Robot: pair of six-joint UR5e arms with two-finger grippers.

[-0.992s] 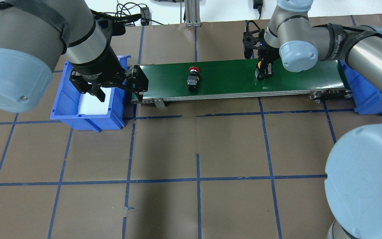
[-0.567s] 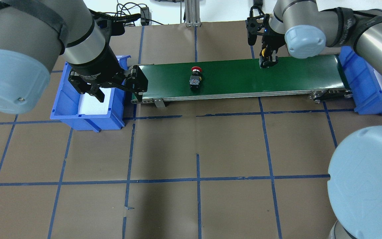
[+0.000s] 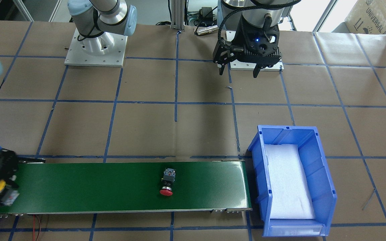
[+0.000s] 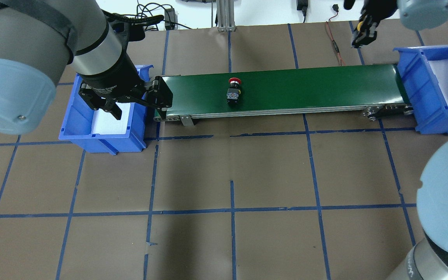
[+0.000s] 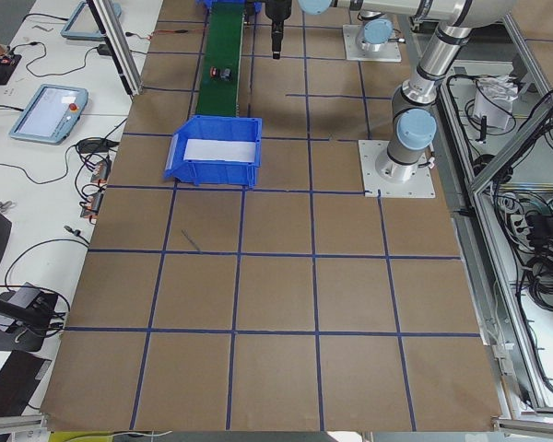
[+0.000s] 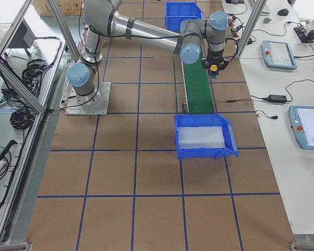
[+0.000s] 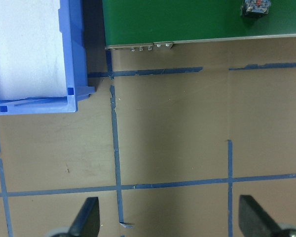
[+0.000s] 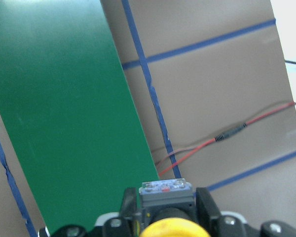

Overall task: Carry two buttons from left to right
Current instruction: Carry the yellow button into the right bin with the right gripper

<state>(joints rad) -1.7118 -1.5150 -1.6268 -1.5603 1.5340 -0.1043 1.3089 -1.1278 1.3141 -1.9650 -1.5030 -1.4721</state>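
Note:
The red-capped button [image 4: 233, 90] lies on the green conveyor belt [image 4: 305, 85], left of its middle; it also shows in the front view [image 3: 167, 184] and at the top of the left wrist view [image 7: 255, 7]. My right gripper [image 4: 365, 33] is shut on the yellow-capped button [image 4: 361, 26] and holds it raised near the belt's right end, beside the right blue bin [image 4: 418, 89]. The right wrist view shows the yellow button [image 8: 170, 219] between the fingers. My left gripper [image 4: 140, 105] is open and empty, above the table in front of the belt's left end.
Both bins hold a white foam liner. A red and brown wire [image 4: 335, 42] lies on the table behind the belt's right end. Brown paper with blue tape lines covers the table [image 4: 231, 194].
My right gripper has lifted the yellow button off the belt and carried it up and to the right, toward the right bin. The red button has drifted slightly right on the belt. The left gripper has stayed put.

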